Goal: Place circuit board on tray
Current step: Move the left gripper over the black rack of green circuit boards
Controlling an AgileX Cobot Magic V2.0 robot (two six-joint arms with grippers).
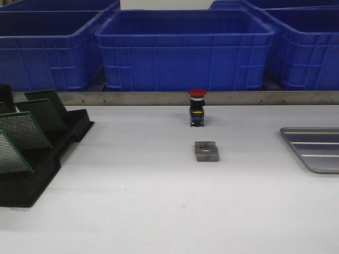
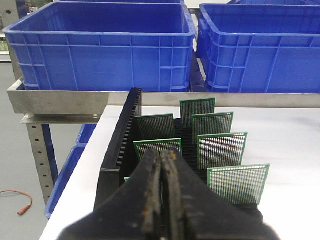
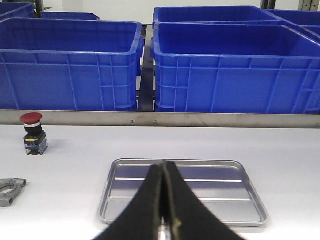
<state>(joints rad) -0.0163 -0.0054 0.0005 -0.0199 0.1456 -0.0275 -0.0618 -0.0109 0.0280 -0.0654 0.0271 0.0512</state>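
Left end effector (image 2: 161, 200): fingers pressed together, empty, above the circuit boards (image 2: 221, 150) in the black rack (image 2: 120, 145).
Right end effector (image 3: 163, 200): fingers together, empty, over the tray (image 3: 120, 172).

Green circuit boards (image 1: 24, 129) stand tilted in a black rack (image 1: 50, 164) at the left; the tray (image 1: 317, 149) lies far right, a red push button (image 1: 197, 107) and grey bracket (image 1: 206, 151) between, blue bins (image 1: 183, 50) behind
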